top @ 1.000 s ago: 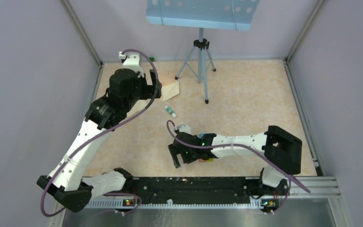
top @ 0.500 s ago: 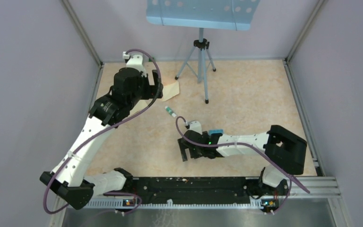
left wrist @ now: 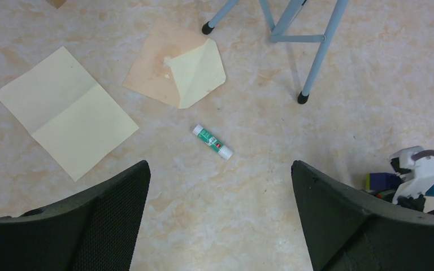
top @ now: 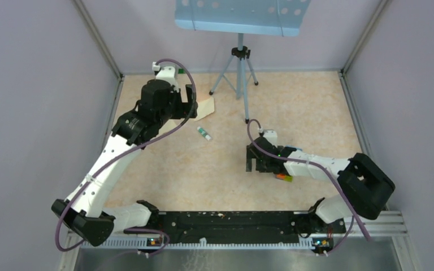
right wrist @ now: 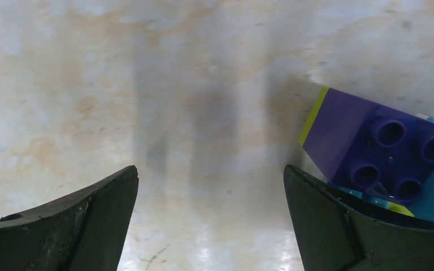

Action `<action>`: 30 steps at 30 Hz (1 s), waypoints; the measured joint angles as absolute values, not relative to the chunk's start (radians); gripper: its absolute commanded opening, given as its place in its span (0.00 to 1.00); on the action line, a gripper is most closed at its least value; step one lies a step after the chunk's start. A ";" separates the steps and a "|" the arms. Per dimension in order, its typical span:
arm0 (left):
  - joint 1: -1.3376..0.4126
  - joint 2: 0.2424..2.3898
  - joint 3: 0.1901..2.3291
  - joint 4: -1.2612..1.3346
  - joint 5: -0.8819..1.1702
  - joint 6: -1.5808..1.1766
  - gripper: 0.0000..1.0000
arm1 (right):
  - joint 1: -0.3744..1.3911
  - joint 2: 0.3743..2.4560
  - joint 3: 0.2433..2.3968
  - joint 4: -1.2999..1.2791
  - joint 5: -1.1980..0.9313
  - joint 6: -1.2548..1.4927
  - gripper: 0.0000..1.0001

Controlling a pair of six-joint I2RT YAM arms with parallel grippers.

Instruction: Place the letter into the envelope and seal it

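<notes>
In the left wrist view the letter (left wrist: 65, 110), a pale cream sheet with a centre crease, lies flat on the table at the left. The envelope (left wrist: 158, 68), tan with its flap open and a paler lining showing, lies to its right. In the top view the envelope (top: 205, 107) peeks out beside the left wrist, and the letter is partly hidden under that arm. My left gripper (left wrist: 220, 209) is open and empty, held high above the table nearer than both papers. My right gripper (top: 252, 165) is open and empty over bare table, far from the papers.
A green-and-white glue stick (top: 204, 134) lies between the envelope and the right arm. A tripod (top: 239, 79) carrying a blue panel stands at the back centre. Toy bricks, one of them purple (right wrist: 373, 141), lie beside the right gripper's right finger. Walls enclose the table on three sides.
My right arm has swung from front centre to the right and a little farther back, its jaws open throughout. My left arm has shifted slightly toward the back right.
</notes>
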State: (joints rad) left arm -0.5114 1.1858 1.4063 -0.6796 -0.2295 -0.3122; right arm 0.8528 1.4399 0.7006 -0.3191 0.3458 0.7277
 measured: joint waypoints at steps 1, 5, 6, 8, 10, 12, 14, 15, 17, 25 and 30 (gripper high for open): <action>-0.510 1.190 1.404 -0.679 -0.224 -0.313 0.99 | 0.823 1.426 0.693 -0.331 0.344 0.727 0.99; -0.505 1.208 1.396 -0.673 -0.202 -0.313 0.99 | 0.735 1.375 0.662 -0.384 0.337 0.729 0.99; -0.502 1.212 1.395 -0.671 -0.196 -0.315 0.99 | 0.710 1.359 0.654 -0.397 0.334 0.729 0.99; -0.499 1.221 1.388 -0.659 -0.181 -0.316 0.99 | 0.649 1.319 0.628 -0.417 0.323 0.729 0.99; -0.495 1.227 1.378 -0.649 -0.167 -0.316 0.99 | 0.590 1.283 0.606 -0.438 0.316 0.729 0.99; -0.491 1.235 1.367 -0.642 -0.153 -0.317 0.99 | 0.533 1.247 0.582 -0.458 0.307 0.727 0.99; -0.487 1.241 1.353 -0.632 -0.144 -0.321 0.99 | 0.478 1.205 0.561 -0.481 0.289 0.723 0.99; -0.484 1.243 1.342 -0.627 -0.137 -0.324 0.99 | 0.453 1.185 0.554 -0.493 0.282 0.717 0.99; -0.474 1.246 1.319 -0.617 -0.126 -0.333 0.99 | 0.417 1.152 0.550 -0.514 0.273 0.707 0.99; -0.423 1.248 1.202 -0.575 -0.141 -0.413 0.99 | 0.420 1.101 0.654 -0.579 0.222 0.664 0.99; -0.402 1.253 1.146 -0.549 -0.223 -0.500 0.99 | 0.549 1.119 0.792 -0.561 0.207 0.663 0.99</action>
State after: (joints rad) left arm -0.4023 1.2530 1.1461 -0.5491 -0.2230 -0.5003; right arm 0.5491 1.1194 0.7918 -0.5613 0.2066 0.6632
